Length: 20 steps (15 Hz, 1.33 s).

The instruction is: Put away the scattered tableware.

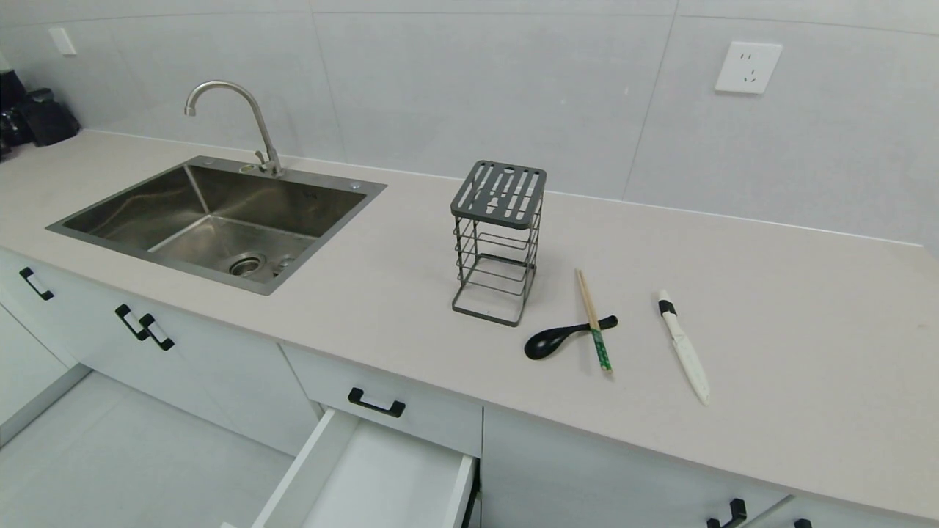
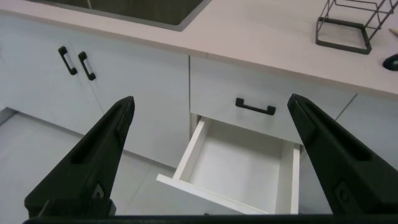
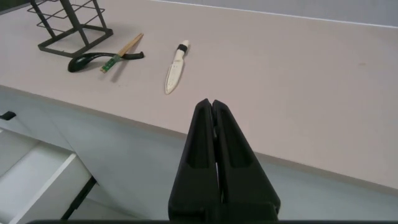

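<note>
Nothing is gripped yet. The left gripper (image 2: 211, 106) hangs with its fingers spread wide before the pulled-out drawer (image 2: 239, 171) under the counter edge, probably opened to take the pieces. The right gripper (image 3: 212, 106) has its fingers pressed together, just off the front edge of the countertop (image 1: 770, 330). In the head view the black spoon (image 1: 557, 339) lies at 5 o'clock from the wire cutlery rack (image 1: 497, 242). The chopsticks (image 1: 593, 319) cross its handle, and the white knife (image 1: 684, 346) lies apart at their 3 o'clock

left pincer (image 2: 210, 104): matte black, long tapered wedges | right pincer (image 3: 212, 104): matte black, tapered
</note>
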Tool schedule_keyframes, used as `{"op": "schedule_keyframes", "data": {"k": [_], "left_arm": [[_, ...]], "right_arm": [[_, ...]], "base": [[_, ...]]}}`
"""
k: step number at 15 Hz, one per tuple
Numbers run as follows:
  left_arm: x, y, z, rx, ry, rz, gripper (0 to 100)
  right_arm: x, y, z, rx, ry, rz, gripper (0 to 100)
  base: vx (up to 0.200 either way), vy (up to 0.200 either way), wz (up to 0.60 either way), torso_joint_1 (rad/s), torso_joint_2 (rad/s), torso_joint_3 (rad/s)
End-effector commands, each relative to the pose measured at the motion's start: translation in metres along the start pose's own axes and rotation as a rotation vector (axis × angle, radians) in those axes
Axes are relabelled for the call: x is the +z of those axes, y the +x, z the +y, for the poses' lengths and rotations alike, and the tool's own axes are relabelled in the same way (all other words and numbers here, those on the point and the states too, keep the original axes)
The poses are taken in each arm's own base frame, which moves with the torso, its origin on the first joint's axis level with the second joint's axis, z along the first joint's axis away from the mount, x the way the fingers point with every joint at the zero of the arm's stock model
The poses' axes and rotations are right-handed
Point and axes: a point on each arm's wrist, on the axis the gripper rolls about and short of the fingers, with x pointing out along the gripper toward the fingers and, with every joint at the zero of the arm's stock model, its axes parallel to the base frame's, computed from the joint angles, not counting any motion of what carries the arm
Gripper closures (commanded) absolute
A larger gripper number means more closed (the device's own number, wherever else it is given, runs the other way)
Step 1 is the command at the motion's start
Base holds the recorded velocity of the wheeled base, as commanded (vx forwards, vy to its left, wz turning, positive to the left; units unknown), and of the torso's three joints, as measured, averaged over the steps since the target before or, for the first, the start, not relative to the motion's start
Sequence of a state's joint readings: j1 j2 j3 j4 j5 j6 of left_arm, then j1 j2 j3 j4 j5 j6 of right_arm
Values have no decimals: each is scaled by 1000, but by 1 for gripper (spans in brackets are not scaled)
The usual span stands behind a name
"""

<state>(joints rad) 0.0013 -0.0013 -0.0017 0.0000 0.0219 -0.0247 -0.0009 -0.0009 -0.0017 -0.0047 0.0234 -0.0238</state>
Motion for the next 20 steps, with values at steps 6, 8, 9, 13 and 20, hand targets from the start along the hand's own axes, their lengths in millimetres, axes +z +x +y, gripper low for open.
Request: {"op": "schedule_keyframes", "data": {"k": [6,8,9,13,20], "left_arm": [[0,0,0,0,3,1,0],[0,0,0,0,3,1,0],[0,0,0,-2,8,1,0],[0,0,0,-8,20,2,0],[0,0,0,-6,20,2,0]], "right_arm": [[0,0,0,0,2,0,100],[0,0,0,2,8,-2,100],[0,0,0,5,7,-1,100],[3,0,1,32,-2,-35,100],[45,15,6,393,-25,19,100]], "base": [[0,0,0,0,0,0],[0,0,0,0,0,0],[0,0,0,0,0,0],[0,0,0,0,0,0],[0,0,0,0,0,0]]}}
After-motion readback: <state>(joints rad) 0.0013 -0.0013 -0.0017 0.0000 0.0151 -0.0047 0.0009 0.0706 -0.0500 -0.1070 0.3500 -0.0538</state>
